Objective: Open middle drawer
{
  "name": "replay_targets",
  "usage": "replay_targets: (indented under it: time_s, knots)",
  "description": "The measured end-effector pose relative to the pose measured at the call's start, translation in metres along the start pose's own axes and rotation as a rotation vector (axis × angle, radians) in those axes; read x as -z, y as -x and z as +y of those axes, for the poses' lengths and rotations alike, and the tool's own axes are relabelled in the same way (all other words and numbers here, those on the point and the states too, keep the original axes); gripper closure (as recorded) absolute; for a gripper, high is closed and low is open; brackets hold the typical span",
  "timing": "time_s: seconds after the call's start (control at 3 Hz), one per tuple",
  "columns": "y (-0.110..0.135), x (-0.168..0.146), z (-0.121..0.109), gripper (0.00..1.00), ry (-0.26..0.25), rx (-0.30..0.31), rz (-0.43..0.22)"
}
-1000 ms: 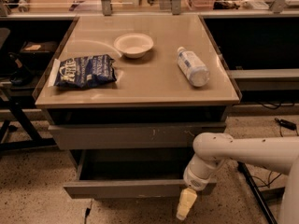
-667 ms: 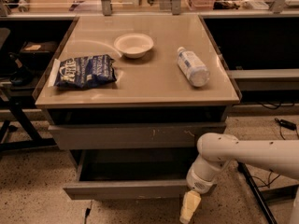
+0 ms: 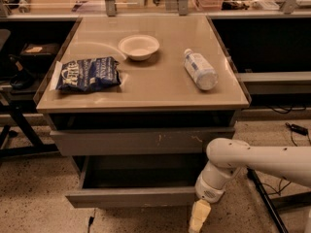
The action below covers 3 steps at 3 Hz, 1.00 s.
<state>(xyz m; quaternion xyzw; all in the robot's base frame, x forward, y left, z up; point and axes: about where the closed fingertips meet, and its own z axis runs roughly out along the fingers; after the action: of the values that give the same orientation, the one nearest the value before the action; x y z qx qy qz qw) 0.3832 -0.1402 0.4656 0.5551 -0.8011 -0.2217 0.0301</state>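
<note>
Marks middle drawer (image 3: 131,197) as the lower of the two fronts in view, under the scuffed top drawer front (image 3: 146,141). Shows it standing well out from the cabinet, grey tray interior open from above, front panel nearest the camera. Judges the task mostly done, maybe a little travel left.

Places gripper (image 3: 199,217) low at the right end of that front, just below its bottom edge, hanging from the white arm (image 3: 252,159) that comes in from the right. Spread wide open, but cannot tell whether touching the panel or just beside it.

Key relation: puts the drawer front up and to the left of the gripper, long axis running left-right across the view, travel running at right angles to that, toward the camera. Means any further pull goes straight outward from the right end only, so expect some risk of skewing the tray.

Leaves bowl (image 3: 139,46), bottle (image 3: 200,69) and chip bag (image 3: 87,74) on the tabletop (image 3: 146,89), well apart from the gripper.
</note>
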Motion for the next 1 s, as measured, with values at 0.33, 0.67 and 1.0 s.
replay_targets:
  time_s: [0.33,0.67,1.0]
  knots:
    - [0.018,0.007,-0.008,0.00,-0.041,0.035,-0.046]
    - [0.039,0.005,-0.021,0.00,-0.066,0.066,-0.084]
    - [0.048,-0.007,-0.030,0.00,-0.067,0.074,-0.088]
